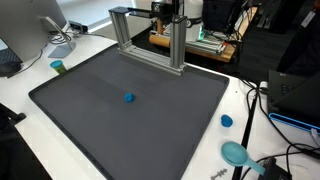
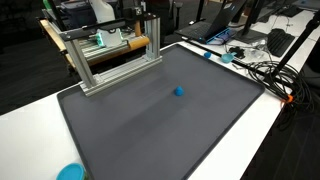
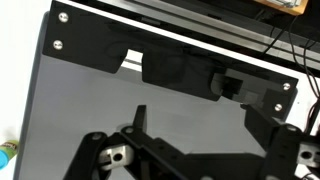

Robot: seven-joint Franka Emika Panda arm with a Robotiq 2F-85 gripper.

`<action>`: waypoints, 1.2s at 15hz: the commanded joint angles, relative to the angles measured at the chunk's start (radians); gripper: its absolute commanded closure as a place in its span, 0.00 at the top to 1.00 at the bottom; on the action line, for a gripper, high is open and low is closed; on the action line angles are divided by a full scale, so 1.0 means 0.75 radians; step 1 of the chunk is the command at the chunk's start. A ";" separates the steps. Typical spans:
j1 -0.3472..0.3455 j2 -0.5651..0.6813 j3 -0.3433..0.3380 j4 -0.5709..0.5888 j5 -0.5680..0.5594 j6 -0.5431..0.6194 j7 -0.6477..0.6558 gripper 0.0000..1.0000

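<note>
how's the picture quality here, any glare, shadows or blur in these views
In both exterior views the light is even, with a pale sheen on the grey mat and no hard shadows; the small blue object reads clearly but tiny. In the wrist view the open claw sits close to the lens, dark and underlit, its edges slightly soft.

Tiny blue object (image 1: 129, 98), shape indistinct
</note>
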 commanded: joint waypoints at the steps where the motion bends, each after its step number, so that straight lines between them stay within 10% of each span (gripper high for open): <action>1: -0.030 -0.052 0.041 -0.059 0.057 0.080 0.185 1.00; 7: -0.041 -0.259 0.141 -0.318 0.055 0.302 0.530 1.00; 18: 0.010 -0.502 0.248 -0.651 0.032 0.499 0.513 1.00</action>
